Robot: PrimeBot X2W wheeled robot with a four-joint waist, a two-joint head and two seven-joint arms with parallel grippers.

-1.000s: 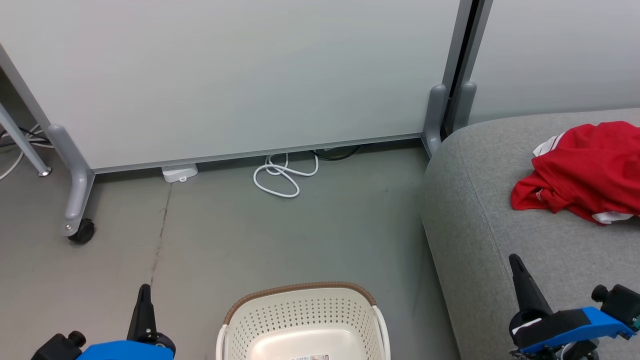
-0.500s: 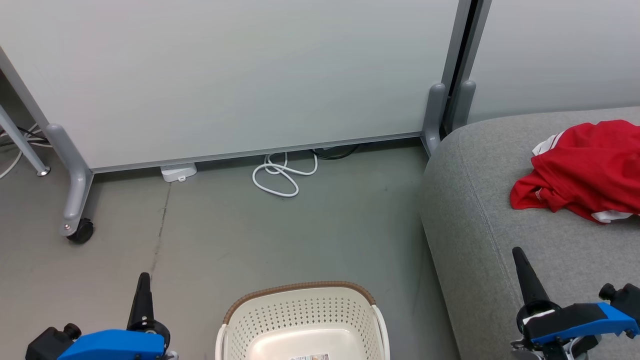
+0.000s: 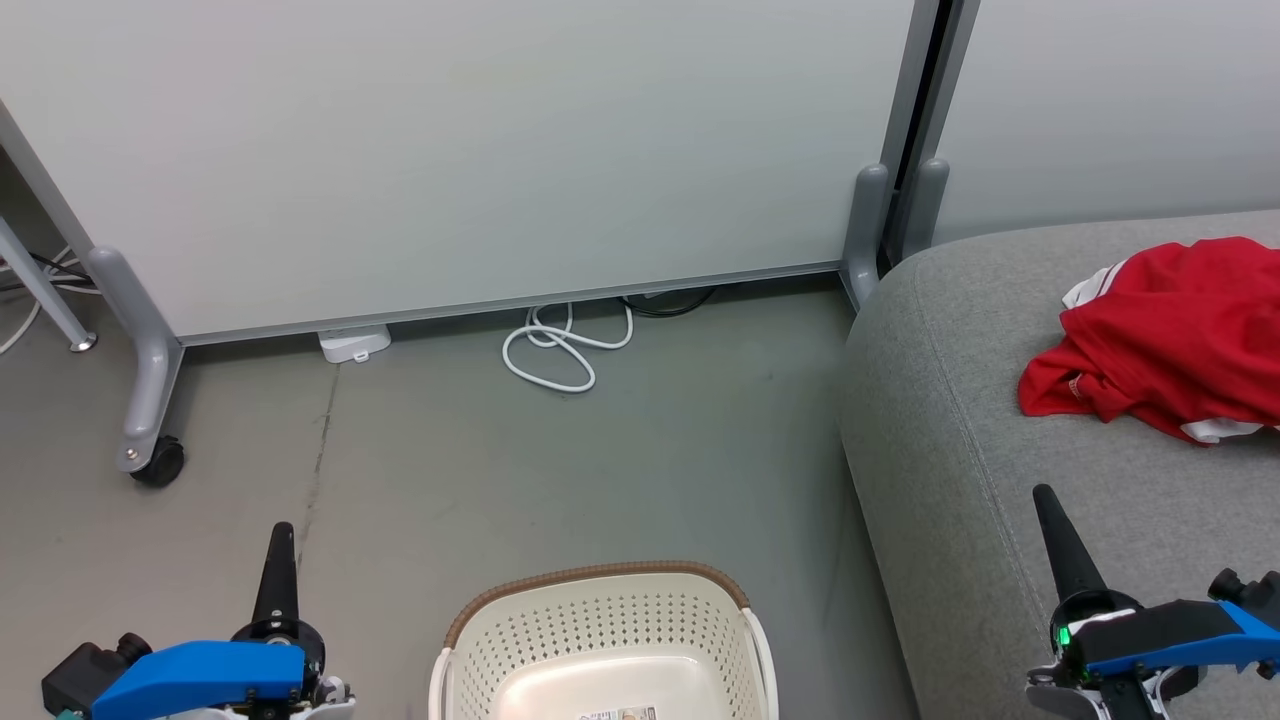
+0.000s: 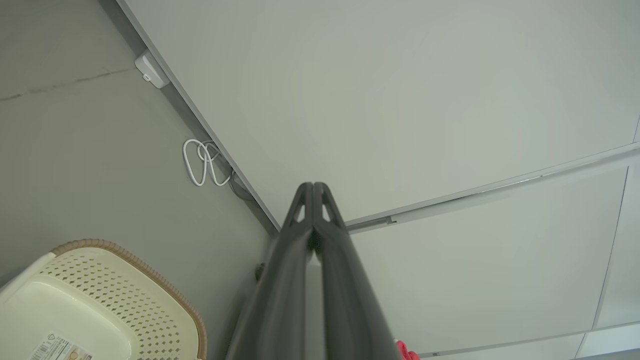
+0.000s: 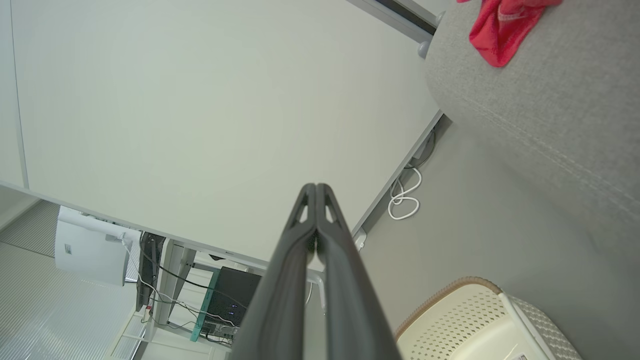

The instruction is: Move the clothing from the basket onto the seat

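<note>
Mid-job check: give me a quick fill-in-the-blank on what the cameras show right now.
The red clothing lies on the grey ____.
The visible part of the basket holds ____ clothing.
The left gripper and the right gripper both have their jaws ____.
Missing words: seat; no; shut.

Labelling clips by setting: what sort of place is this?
Probably an office or lab staged as a home: pale partition panels on castors, a light-grey fabric sofa, a black computer tower.
</note>
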